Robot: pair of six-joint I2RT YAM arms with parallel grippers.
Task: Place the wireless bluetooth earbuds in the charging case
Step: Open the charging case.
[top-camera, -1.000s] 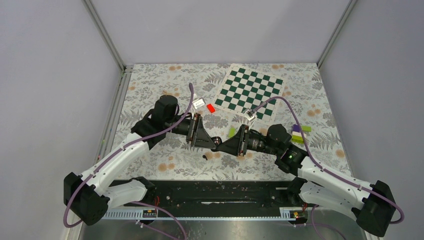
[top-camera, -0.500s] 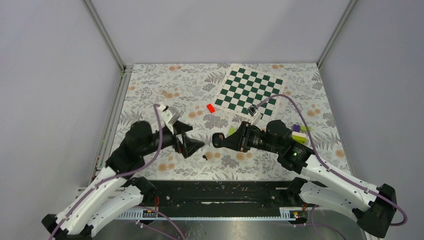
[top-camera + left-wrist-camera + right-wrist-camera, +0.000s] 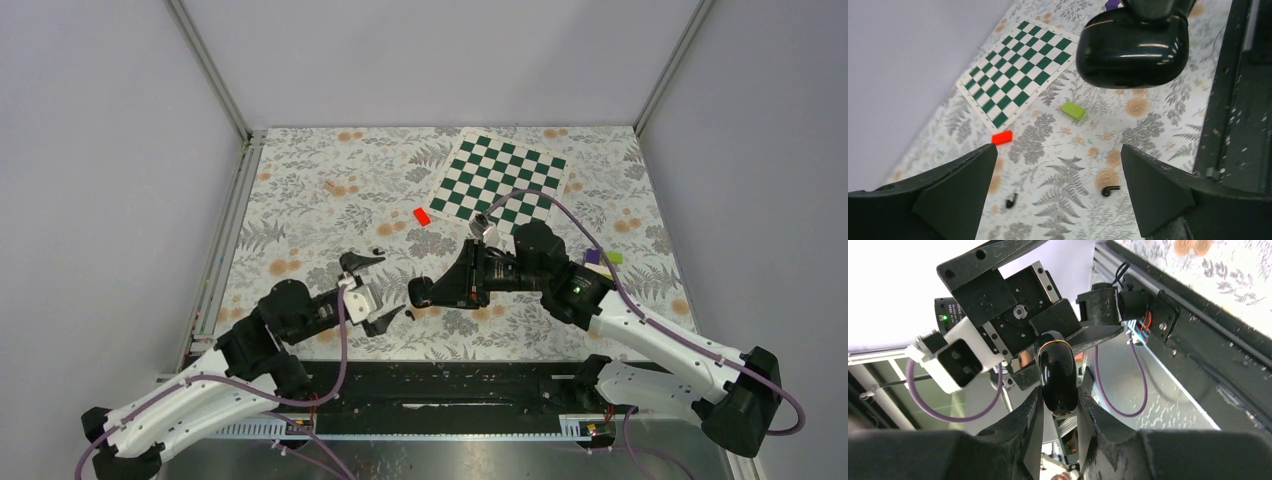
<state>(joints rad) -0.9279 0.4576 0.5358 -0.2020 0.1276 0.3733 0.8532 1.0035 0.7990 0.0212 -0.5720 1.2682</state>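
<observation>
1. Currently the right fingers (image 3: 1030,427) clamp the charging case (image 3: 1133,47) aloft, at 3 o'clock from the left fingers (image 3: 955,195), which are spread wide and empty.
2. One earbud (image 3: 1011,201) and the other earbud (image 3: 1109,190) lie loose on the desk (image 3: 1048,150).
3. Opening the case seems the step in hand: the left fingers must close on its lid.

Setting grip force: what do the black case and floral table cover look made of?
Glossy black pebble-shaped charging case: likely hard polished plastic, given sharp light streaks. Floral-print table cover: matte, perhaps printed cloth or vinyl; no glare.
</observation>
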